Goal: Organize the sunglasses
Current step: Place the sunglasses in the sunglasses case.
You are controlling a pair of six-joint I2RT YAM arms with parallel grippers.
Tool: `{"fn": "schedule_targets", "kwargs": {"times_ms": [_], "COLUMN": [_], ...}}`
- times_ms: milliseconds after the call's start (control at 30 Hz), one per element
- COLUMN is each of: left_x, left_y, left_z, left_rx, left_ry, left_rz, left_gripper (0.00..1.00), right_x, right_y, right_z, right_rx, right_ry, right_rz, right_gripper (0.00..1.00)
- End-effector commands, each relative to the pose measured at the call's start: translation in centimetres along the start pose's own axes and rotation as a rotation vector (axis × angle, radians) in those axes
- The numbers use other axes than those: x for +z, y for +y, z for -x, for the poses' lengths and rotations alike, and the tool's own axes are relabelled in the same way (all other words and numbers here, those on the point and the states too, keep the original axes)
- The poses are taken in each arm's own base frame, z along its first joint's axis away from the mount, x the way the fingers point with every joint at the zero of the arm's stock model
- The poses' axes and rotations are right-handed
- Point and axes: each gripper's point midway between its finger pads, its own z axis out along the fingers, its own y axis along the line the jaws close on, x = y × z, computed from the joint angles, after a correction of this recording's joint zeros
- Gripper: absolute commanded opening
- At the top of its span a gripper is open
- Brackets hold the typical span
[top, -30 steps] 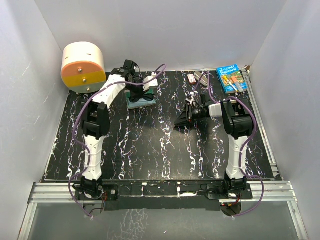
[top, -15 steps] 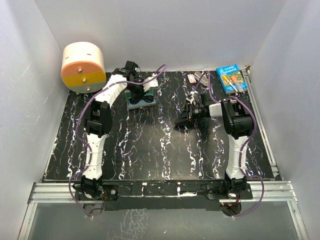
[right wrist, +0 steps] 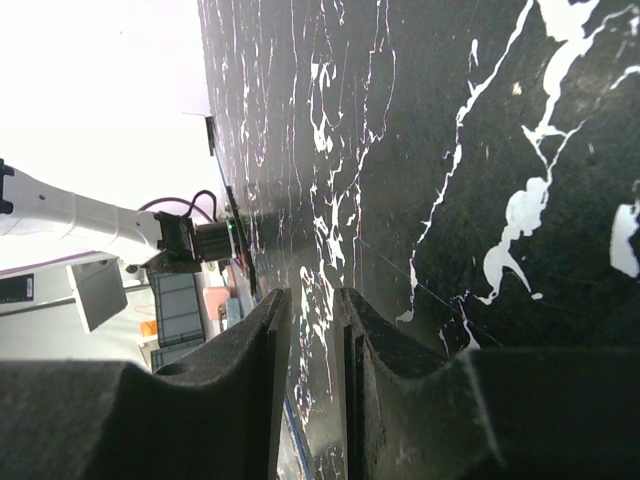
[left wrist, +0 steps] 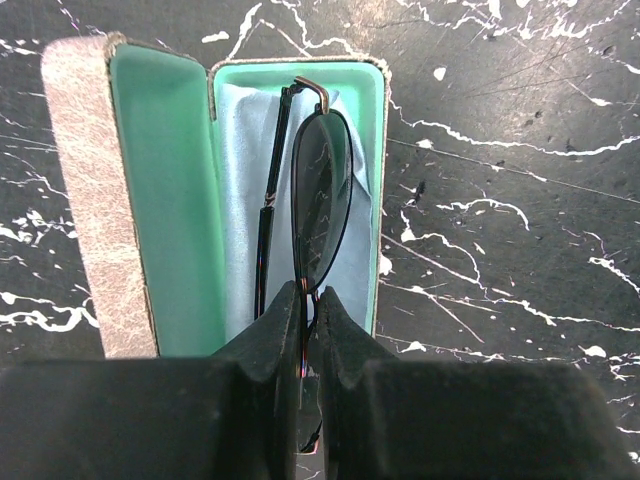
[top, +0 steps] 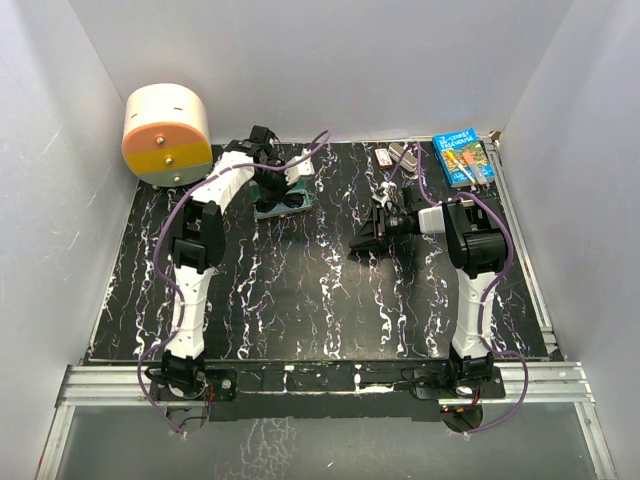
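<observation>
The black sunglasses [left wrist: 320,200] stand on edge, folded, in the tray of the open grey-brown case [left wrist: 90,200], on the light-blue cloth [left wrist: 240,180] over the teal lining. My left gripper [left wrist: 310,300] is shut on the middle of the sunglasses' frame. From above, the left gripper [top: 270,180] is over the case [top: 300,172] at the back left, with the sunglasses [top: 284,201] under it. My right gripper [right wrist: 315,300] has a narrow gap between its jaws, nothing in it, and is low over the bare mat [top: 362,242], well right of the case.
A cream and orange cylinder [top: 166,133] stands at the back left corner. A blue book [top: 462,158] and small items [top: 395,156] lie at the back right. White walls close in three sides. The dark marbled mat [top: 300,300] covers the table.
My left gripper has moved down slightly over the case, still holding the sunglasses. The right arm has barely moved.
</observation>
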Motion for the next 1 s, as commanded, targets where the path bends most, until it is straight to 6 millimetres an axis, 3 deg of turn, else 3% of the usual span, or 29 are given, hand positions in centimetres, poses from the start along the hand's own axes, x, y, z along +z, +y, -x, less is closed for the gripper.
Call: {"fn": "schedule_targets", "kwargs": {"times_ms": [0,400,533,733,967], "left_x": [-0.3,0.2,0.4,0.5,0.5], "left_y": [0.5,1.9,1.7,0.9,0.1], "left_z": [0.1,0.1,-0.1,-0.1,0.1], "left_rx": [-0.024,-0.116,-0.124,-0.119,-0.116], "left_ry": [-0.009,-0.019,-0.014,-0.023,-0.029], "left_rz": [0.003,0.057,0.049,0.024,0.000], "left_gripper": [0.00,0.00,0.15,0.31,0.38], "right_x": [-0.2,-0.2,-0.1,-0.2,-0.1], "right_y": [0.9,0.8,0.8,0.8,0.9], "right_z": [1.4,1.3,1.3,1.3,1.2], "right_rx": [-0.092,-0.088,-0.086,-0.084,-0.083], "right_ry": [-0.018,-0.017,-0.015,-0.015,-0.015], "right_rz": [0.041,0.045,0.045,0.047,0.048], "right_gripper": [0.29,0.29,0.31,0.33,0.34]}}
